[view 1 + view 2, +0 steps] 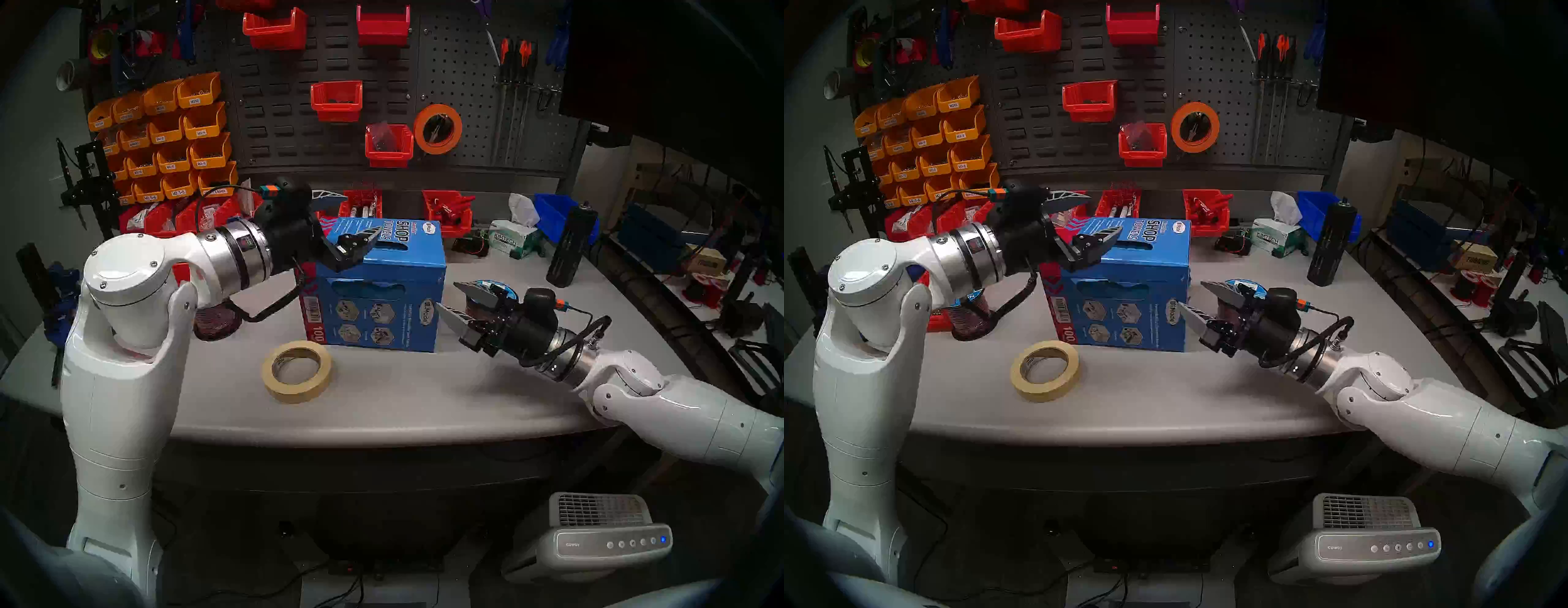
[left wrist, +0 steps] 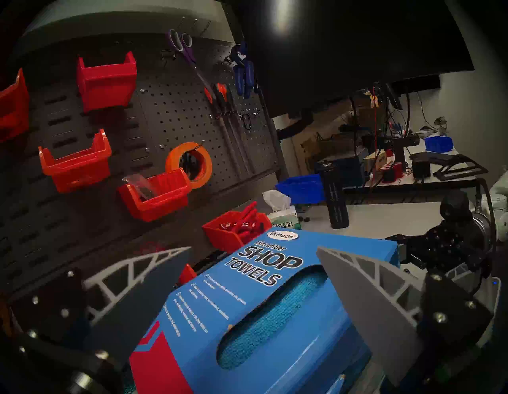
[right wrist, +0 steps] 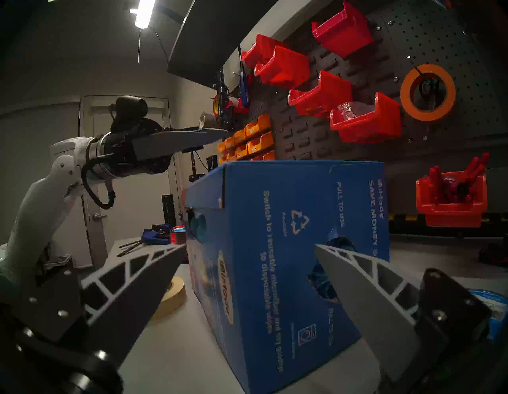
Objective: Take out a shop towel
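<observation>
Nearest the table edge lies a tan ring of masking tape (image 1: 297, 370). Behind it, the upright blue cardboard carton (image 1: 382, 305) holds the bright blue soft microfiber shop towel (image 2: 275, 316), bulging in the top slot. Both the left gripper (image 1: 348, 216) and right gripper (image 1: 456, 303) gape wide, empty. Light and limp, the cloth should bunch; pinch its raised fold.

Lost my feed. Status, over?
Left gripper open above carton. Right gripper open beside it. Towel in top slot, untouched. Nothing blocking.
</observation>
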